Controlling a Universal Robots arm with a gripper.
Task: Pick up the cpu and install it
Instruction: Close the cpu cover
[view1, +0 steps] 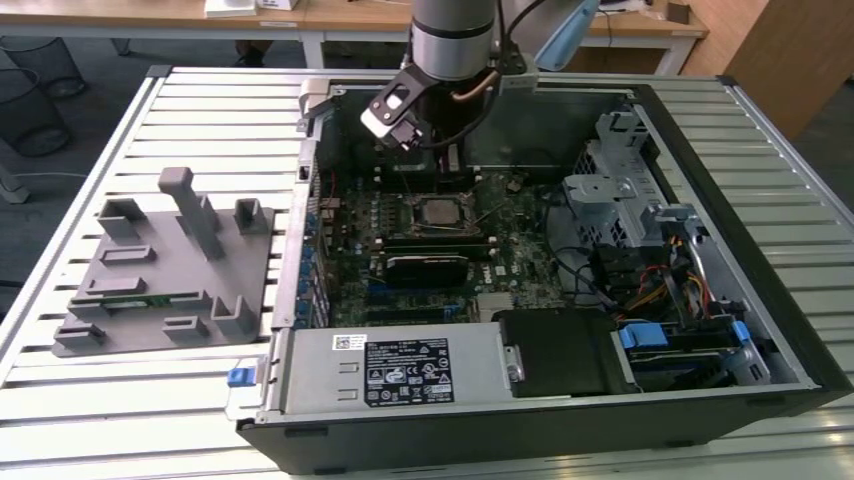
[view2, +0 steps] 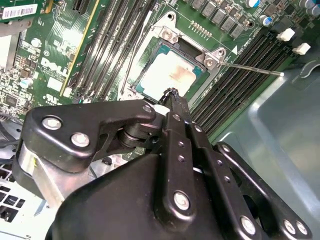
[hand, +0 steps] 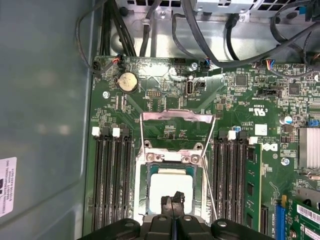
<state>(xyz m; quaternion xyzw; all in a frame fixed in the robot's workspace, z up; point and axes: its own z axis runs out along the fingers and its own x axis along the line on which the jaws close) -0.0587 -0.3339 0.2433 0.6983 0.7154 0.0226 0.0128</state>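
Observation:
The cpu (hand: 171, 186) is a small square chip with a silver-grey top, and it lies flat in the motherboard socket in both wrist views (view2: 170, 72). In the exterior view the cpu (view1: 438, 212) sits in the middle of the open computer case. The socket's metal load plate (hand: 175, 120) is swung up, and its thin lever rod (view2: 250, 67) sticks out to one side. My gripper (hand: 172, 200) hovers just over the chip's edge. Its black fingertips (view2: 173, 95) are pressed together with nothing between them. The exterior view has the gripper (view1: 445, 150) above the board, behind the socket.
Black memory slots (hand: 112, 185) flank the socket, and one green memory stick (hand: 252, 185) is seated. Cables (hand: 210, 45) cross the case's right end. A grey power supply (view1: 387, 370) and a drive cage (view1: 627, 190) crowd the case. A grey parts fixture (view1: 160, 260) stands at the exterior view's left.

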